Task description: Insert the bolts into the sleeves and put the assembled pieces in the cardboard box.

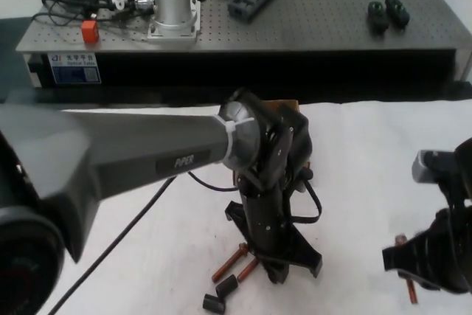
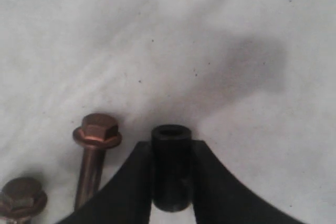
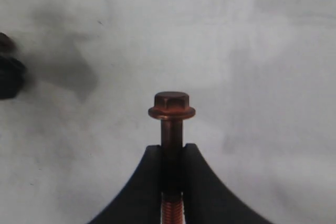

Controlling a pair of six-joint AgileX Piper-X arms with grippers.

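Left gripper (image 2: 172, 149) clamps 1 black cylindrical sleeve (image 2: 172, 174), right gripper (image 3: 171, 150) 1 copper flanged bolt (image 3: 171, 109); insertion remains, then brown cardboard box (image 1: 281, 104) at 12 o'clock.

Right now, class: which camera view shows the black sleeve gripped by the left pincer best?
The left wrist view: the sleeve sits close up in the left pincer, its open bore visible. In the high view the left arm hides it; the right wrist view looks at a bolt instead.

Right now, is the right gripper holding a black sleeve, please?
No, the right gripper is closed on the shank of a copper bolt, not a sleeve.
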